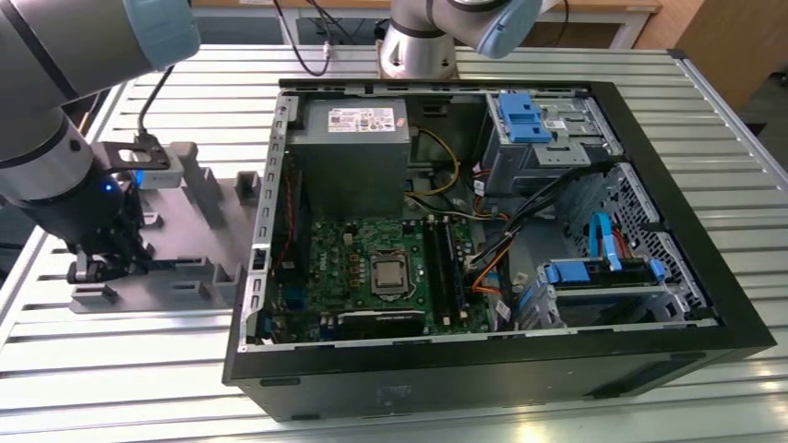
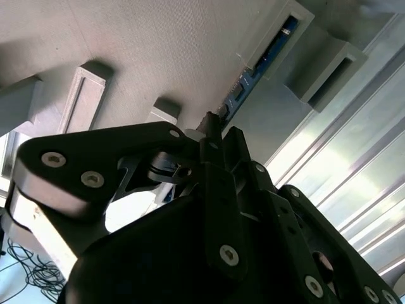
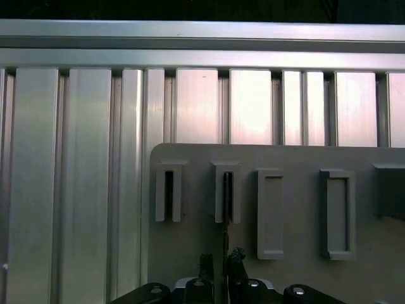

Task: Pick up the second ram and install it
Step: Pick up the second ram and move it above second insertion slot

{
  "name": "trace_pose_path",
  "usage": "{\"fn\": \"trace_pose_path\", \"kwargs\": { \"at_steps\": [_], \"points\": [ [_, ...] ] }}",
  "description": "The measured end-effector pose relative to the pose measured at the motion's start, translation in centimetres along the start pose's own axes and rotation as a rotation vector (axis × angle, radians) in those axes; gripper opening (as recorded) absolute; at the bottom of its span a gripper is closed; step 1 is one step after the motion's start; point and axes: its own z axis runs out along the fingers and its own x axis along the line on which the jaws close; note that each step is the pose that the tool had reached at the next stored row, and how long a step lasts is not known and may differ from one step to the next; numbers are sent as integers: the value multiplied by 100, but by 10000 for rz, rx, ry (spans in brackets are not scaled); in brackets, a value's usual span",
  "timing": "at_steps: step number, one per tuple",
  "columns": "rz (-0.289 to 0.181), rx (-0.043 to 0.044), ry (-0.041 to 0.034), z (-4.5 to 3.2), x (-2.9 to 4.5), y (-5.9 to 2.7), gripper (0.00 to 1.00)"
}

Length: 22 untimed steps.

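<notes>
Straddles the second ram (image 3: 225, 234) with the claw (image 3: 221, 259) mostly shut, one finger on either side of its thin edge. Found standing on edge in a slot of the grey holder (image 3: 196, 247), on the counter (image 3: 82, 190) to the exterior view's left of the open computer case (image 1: 493, 369).

End effector (image 2: 221, 126) at second ram (image 2: 250, 79), grey holder (image 2: 158, 50)

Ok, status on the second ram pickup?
Tool low at the grey holder, at the middle of the second ram. Ram on edge in its slot, not lifted. Nothing seen blocking it.
</notes>
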Motion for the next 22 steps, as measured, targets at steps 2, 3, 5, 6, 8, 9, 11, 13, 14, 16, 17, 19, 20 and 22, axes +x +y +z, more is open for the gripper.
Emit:
{"fn": "trace_pose_path", "kwargs": {
  "at_steps": [2,3,5,6,8,9,11,13,14,16,17,19,20,22],
  "points": [
    [-1,0,-7,7,-6,0,24],
    [-1,0,-13,11,-6,1,24],
    [-2,0,-27,18,-7,5,24],
    [-1,-1,-33,20,-8,9,24],
    [-2,0,-45,24,-8,14,24],
    [-1,0,-51,26,-10,16,24],
    [-2,0,-59,29,-12,18,24],
    [-2,-2,-62,30,-13,19,24],
    [-2,-2,-62,30,-13,19,24],
    [-2,-1,-63,31,-13,19,24],
    [-2,-1,-63,31,-13,19,24],
    [-1,1,-65,33,-21,19,24],
    [-2,2,-65,34,-23,19,24],
    [-3,-1,-66,36,-25,19,24]
  ]
}}
